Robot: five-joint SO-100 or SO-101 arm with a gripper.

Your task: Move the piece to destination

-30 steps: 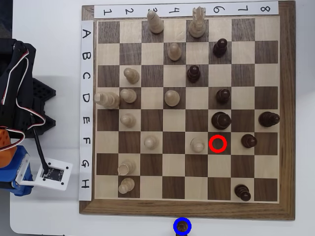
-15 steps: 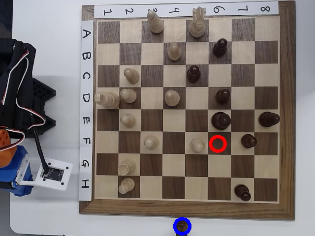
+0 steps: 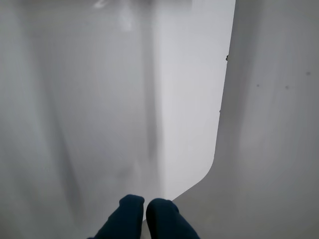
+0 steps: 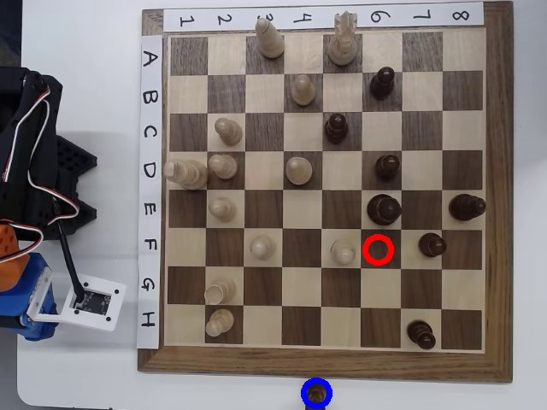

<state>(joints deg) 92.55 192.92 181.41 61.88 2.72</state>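
In the overhead view the pawn (image 4: 317, 394) sits inside the blue circle (image 4: 305, 389) near the board (image 4: 325, 365), while the gripper (image 3: 145, 209) fingers press together empty.

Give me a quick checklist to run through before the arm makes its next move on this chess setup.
1. Piece at destination: ok. A dark pawn already sits inside the blue circle, off the board's near edge in the overhead view.
2. Red circle square free: ok, no piece inside it.
3. Pincer empty: ok, tips together with nothing between them in the wrist view.
4. Pincer clear of the chessboard: ok, the wrist view shows only bare white surface.
5. Pieces upright: cannot tell for the cream piece in row D, which looks tilted.
6. Arm's exact pose: cannot tell, mostly outside the overhead view.
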